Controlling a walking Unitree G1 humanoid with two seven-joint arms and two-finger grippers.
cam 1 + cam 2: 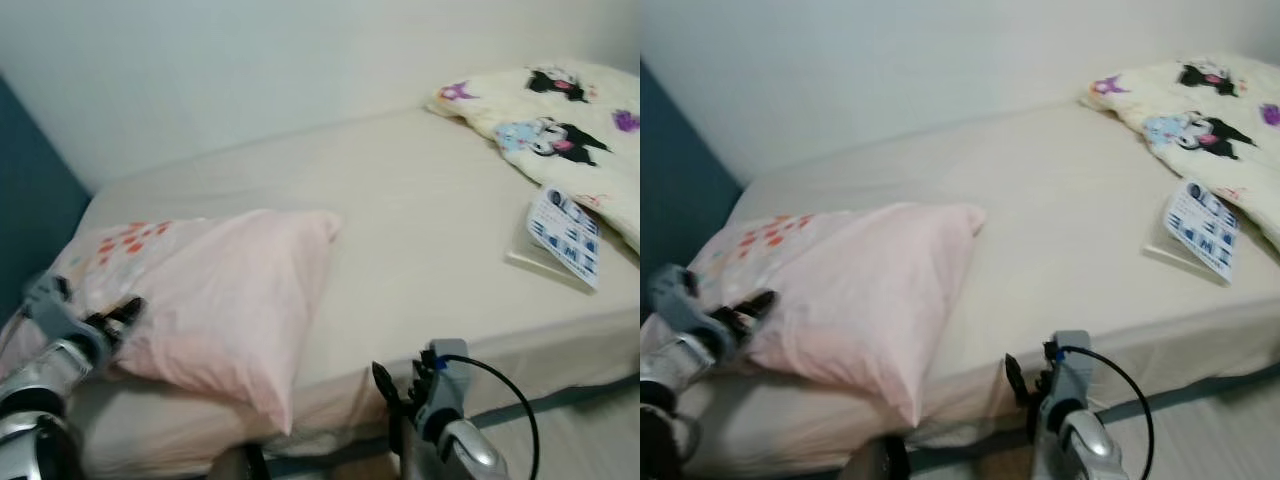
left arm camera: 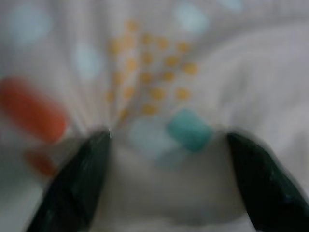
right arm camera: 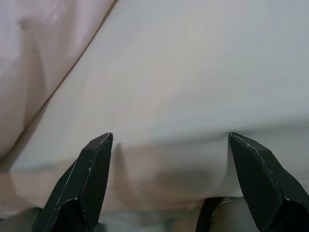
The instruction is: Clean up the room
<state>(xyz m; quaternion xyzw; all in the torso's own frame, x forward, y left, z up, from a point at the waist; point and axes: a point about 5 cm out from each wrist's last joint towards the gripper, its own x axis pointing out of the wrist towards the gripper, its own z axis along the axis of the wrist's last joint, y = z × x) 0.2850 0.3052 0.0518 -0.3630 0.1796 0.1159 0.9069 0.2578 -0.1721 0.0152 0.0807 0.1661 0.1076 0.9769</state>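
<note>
A pale pink pillow (image 1: 225,310) lies at the near left corner of the cream bed (image 1: 420,210), half over a white pillow with orange-red prints (image 1: 115,245). My left gripper (image 1: 125,312) sits at the pink pillow's left edge. In the left wrist view it is open (image 2: 166,135), its fingers spread against dotted fabric (image 2: 154,72). My right gripper (image 1: 395,385) hovers low by the bed's front edge, right of the pink pillow. It is open (image 3: 170,137) and holds nothing, facing the mattress side (image 3: 193,96).
A cream blanket with cartoon prints (image 1: 560,115) is bunched at the bed's far right. A blue-and-white printed sheet (image 1: 565,235) lies near it. A dark blue headboard (image 1: 30,200) stands at the left, a white wall (image 1: 250,60) behind.
</note>
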